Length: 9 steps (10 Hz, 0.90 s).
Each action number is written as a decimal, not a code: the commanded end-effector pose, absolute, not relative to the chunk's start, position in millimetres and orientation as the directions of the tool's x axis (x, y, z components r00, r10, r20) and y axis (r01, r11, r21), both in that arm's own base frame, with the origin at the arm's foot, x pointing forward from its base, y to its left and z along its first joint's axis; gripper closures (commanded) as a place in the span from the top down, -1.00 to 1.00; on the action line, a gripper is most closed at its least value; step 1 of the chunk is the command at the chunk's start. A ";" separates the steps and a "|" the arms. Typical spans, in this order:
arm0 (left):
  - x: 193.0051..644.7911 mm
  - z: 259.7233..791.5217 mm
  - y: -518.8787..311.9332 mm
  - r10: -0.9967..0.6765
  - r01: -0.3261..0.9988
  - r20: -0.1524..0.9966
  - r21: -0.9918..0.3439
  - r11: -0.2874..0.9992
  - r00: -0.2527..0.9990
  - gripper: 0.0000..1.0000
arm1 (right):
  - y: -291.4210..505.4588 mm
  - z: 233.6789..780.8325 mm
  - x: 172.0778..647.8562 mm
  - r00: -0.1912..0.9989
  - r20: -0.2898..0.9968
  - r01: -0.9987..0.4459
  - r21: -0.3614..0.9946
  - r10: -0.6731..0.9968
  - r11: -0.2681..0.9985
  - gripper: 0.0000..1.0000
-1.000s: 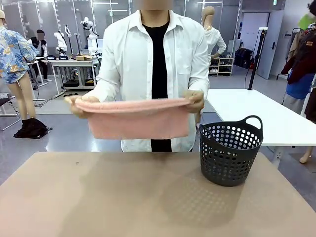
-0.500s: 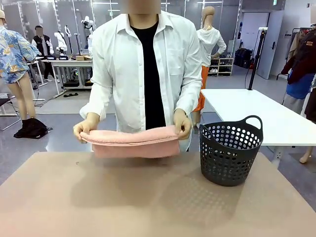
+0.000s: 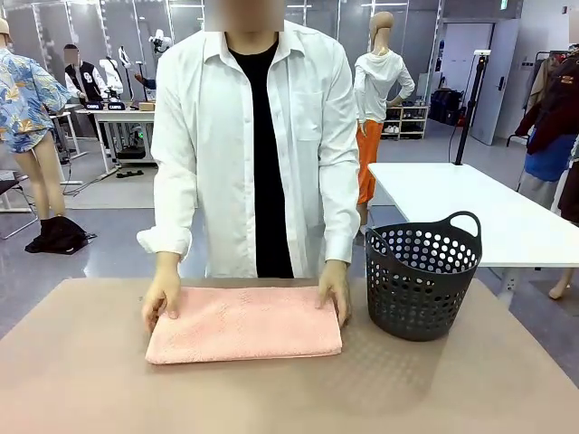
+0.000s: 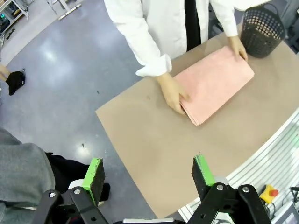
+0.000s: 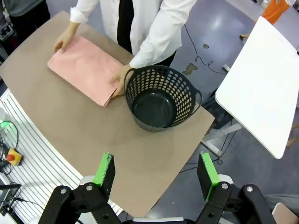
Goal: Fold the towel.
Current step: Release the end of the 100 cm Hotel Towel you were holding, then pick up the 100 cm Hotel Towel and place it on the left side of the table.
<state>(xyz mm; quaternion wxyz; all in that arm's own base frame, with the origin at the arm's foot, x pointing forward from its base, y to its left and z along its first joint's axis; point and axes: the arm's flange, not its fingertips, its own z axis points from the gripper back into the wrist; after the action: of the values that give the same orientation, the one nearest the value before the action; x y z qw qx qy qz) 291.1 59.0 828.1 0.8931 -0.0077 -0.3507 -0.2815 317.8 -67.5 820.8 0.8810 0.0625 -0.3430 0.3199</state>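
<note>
Towel is flat on the surface, folded into a neat pink rectangle, long side running left-right in the front view. It sits toward the person's side, roughly centre and a bit left of the middle. Layered edges show along the near side and at the end away from the basket.

The person stands at the far edge in a white shirt over a black top, with both hands down on the towel. One hand is on the end away from the basket, fingers curled over that end. The other hand rests on the basket-side end, between towel and basket.

The dark perforated basket is upright on the surface, just beside the towel's right end and not touching it. Handle loops stick up from its rim.

Left claw: jaws wide, nothing between the green pads, high above the surface's near left corner, well clear of the towel. From that wrist view the towel sits diagonal, basket beyond it.

Right claw: jaws wide too, holding nothing, hanging high over the basket end of the surface. Its view looks down into the basket, towel up and to the left.

A white table stands behind, to the right.
</note>
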 end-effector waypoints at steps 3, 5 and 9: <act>288.7 830.1 57.9 -0.500 0.509 0.622 0.183 0.841 0.603 0.90 | -68.3 822.4 318.3 0.563 0.646 -0.600 -0.110 0.516 0.792 0.78; 288.7 830.1 57.9 -0.500 0.509 0.622 0.183 0.841 0.603 0.90 | -68.3 822.4 318.3 0.563 0.646 -0.600 -0.110 0.516 0.792 0.78; 288.7 830.1 57.9 -0.500 0.509 0.622 0.183 0.841 0.603 0.90 | -68.3 822.4 318.3 0.563 0.646 -0.600 -0.110 0.516 0.792 0.78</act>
<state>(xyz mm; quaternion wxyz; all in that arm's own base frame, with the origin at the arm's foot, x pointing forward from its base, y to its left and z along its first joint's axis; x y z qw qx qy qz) 291.1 59.0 828.1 0.8931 -0.0078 -0.3507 -0.2816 317.9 -67.5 820.8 0.8810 0.0625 -0.3430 0.3199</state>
